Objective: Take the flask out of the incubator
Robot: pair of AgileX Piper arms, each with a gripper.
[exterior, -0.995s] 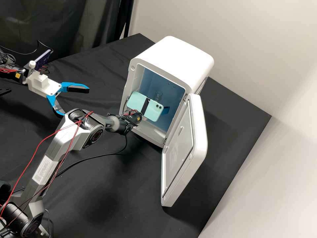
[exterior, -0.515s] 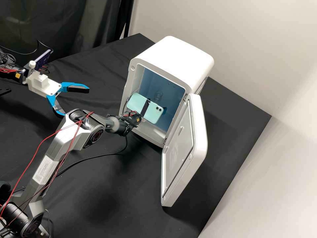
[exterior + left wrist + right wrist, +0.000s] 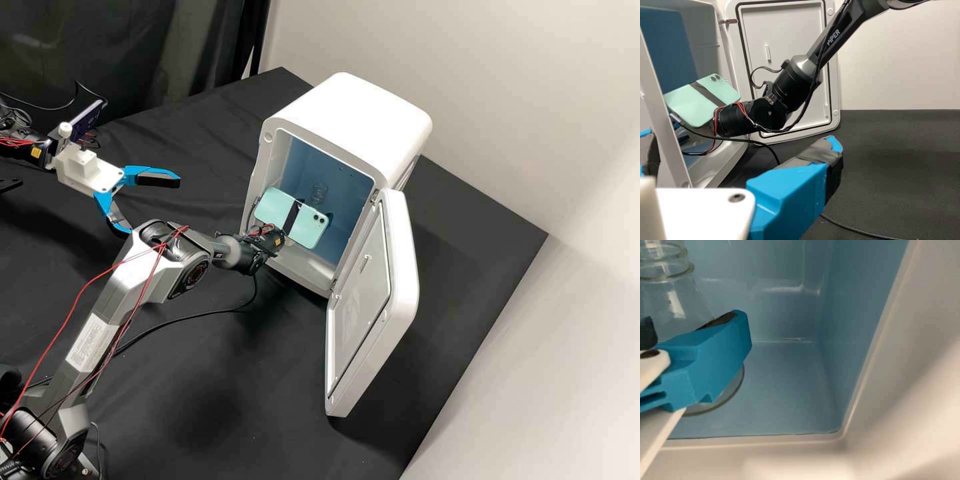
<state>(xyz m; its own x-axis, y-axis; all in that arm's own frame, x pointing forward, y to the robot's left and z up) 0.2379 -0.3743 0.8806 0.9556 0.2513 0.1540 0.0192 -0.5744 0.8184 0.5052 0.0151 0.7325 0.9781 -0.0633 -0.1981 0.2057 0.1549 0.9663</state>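
While the right arm is stuck wrist-deep into the open incubator (image 3: 360,120), the flask (image 3: 670,295) stands upright on the blue floor toward the back of the chamber, so it's not out yet. The right gripper (image 3: 710,355) is right up against it, its blue part overlapping the lower side of the glass just above the base. Honestly I can't tell how wide those jaws are set or whether they actually have the flask, since too little of the gripper is in frame.

From the high view the flask (image 3: 321,193) peeks out just past the mint green phone (image 3: 293,217) strapped on that arm's wrist, so it sits inside the box. The door (image 3: 373,300) hangs wide open, off to one side of that arm.

The left gripper (image 3: 152,205) hovers over the black bench (image 3: 233,373) with its jaws spread wide and nothing between them. The incubator is well apart from those jaws, out in front of them, with the right arm's forearm crossing in between
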